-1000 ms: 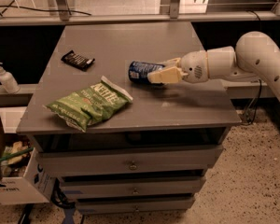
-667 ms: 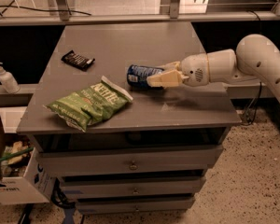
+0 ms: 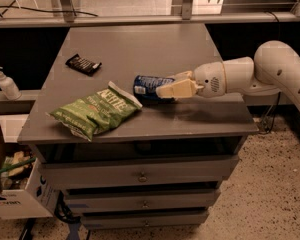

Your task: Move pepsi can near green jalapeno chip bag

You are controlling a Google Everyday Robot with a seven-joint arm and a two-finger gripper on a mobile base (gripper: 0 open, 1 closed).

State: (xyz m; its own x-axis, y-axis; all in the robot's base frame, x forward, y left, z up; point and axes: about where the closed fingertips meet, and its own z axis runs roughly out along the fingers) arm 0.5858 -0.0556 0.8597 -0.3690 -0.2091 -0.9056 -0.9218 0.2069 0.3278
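Note:
The pepsi can (image 3: 146, 86) is blue with a silver end and lies on its side, held just right of the green jalapeno chip bag (image 3: 96, 112). The bag is crinkled, with white "Kettle" lettering and a white torn top edge, and lies near the table's front left. My gripper (image 3: 166, 85) reaches in from the right on a white arm, and its cream fingers (image 3: 176, 89) are shut on the can's right part. The can's left end is a short gap from the bag's top corner.
A small flat black packet (image 3: 83, 64) lies at the table's left rear. The grey table (image 3: 140, 44) has drawers below. A soap dispenser (image 3: 6, 83) stands on a ledge at left, and a cardboard box (image 3: 15, 194) sits on the floor at lower left.
My gripper has moved toward the table's front and slightly left with the pepsi can in it, bringing the can closer to the chip bag.

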